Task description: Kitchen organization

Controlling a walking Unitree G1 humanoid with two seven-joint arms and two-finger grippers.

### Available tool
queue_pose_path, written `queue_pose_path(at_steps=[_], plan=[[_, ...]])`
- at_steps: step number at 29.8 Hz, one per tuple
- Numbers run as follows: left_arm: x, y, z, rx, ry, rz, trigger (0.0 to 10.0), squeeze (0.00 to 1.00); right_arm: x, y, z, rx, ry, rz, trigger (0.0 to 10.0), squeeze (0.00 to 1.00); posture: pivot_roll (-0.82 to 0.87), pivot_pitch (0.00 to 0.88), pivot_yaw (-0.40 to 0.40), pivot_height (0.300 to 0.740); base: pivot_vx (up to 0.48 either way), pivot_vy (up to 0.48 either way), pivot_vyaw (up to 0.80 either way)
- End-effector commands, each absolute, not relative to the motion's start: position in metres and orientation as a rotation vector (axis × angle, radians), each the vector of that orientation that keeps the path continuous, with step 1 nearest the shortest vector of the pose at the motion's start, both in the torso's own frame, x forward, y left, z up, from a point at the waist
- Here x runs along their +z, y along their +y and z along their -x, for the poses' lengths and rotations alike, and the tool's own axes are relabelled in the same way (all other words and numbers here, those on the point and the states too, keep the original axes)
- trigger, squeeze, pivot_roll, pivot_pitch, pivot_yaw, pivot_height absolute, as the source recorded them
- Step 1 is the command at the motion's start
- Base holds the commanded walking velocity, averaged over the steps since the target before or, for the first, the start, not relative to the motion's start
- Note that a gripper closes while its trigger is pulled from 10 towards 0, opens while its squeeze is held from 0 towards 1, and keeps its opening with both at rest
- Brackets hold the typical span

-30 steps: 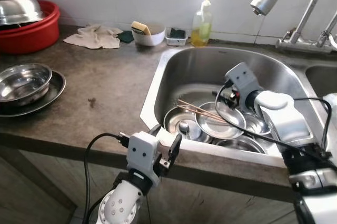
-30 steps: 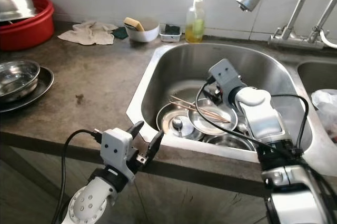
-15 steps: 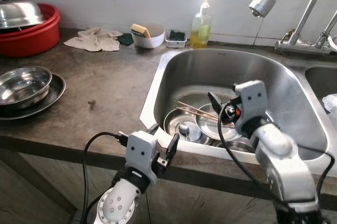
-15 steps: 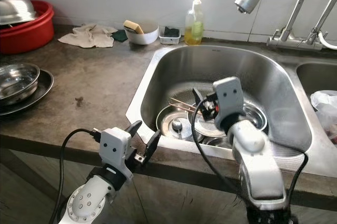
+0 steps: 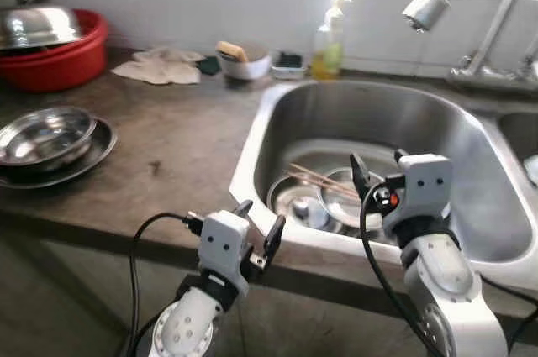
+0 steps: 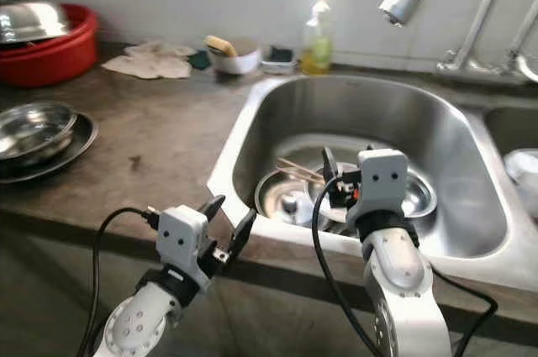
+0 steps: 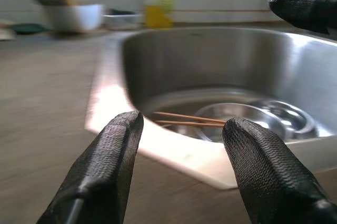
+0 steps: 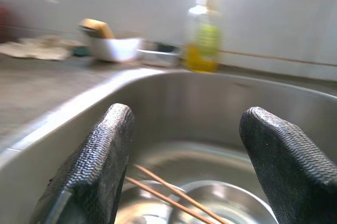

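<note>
A steel sink (image 5: 249, 161) holds several steel dishes (image 5: 304, 204) stacked at its bottom. Two thin wooden chopsticks (image 5: 323, 180) lie across them, and they also appear between the fingers in the left wrist view as chopsticks (image 7: 188, 119). My right gripper (image 5: 377, 169) hovers open over the sink's near side, above the dishes, with nothing in it. My left gripper (image 5: 259, 223) is open and empty, low in front of the counter edge beside the sink's near left corner. The right wrist view looks past open fingers (image 8: 95, 161) into the sink.
On the counter at left, a steel bowl (image 5: 45, 132) sits on a plate. Behind it a red basin (image 5: 60, 61) holds a steel lid. A cloth (image 5: 163, 69), a white bowl (image 5: 245, 63) and a soap bottle (image 5: 330, 39) line the back wall. A spray faucet (image 5: 426, 9) hangs over the sink.
My right gripper has drawn back from deep in the sink to its near side, still empty. The left gripper has hardly moved. The camera has shifted slightly.
</note>
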State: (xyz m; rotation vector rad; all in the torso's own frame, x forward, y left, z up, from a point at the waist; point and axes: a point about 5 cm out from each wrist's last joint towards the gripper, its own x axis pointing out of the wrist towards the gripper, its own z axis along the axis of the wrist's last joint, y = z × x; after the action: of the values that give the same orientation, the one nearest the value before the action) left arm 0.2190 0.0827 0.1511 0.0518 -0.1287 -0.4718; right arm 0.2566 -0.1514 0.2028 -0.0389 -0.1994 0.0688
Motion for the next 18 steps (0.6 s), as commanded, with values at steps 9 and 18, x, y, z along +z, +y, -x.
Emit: queue_pose_path(at_steps=[9,18], plan=[[0.145,0.085,-0.218,-0.465,-0.108,-0.068,10.0,0.00,0.215,-0.144,-0.264,0.081,-0.254,0.021,10.0,0.00,0.15,0.063,-0.025,0.740,0.000,0.480,0.80],[0.145,0.085,-0.219,-0.456,-0.105,-0.072,10.0,0.00,0.218,-0.141,-0.271,0.098,-0.247,0.016,10.0,0.00,0.15,0.072,-0.023,0.740,0.000,0.107,0.70]])
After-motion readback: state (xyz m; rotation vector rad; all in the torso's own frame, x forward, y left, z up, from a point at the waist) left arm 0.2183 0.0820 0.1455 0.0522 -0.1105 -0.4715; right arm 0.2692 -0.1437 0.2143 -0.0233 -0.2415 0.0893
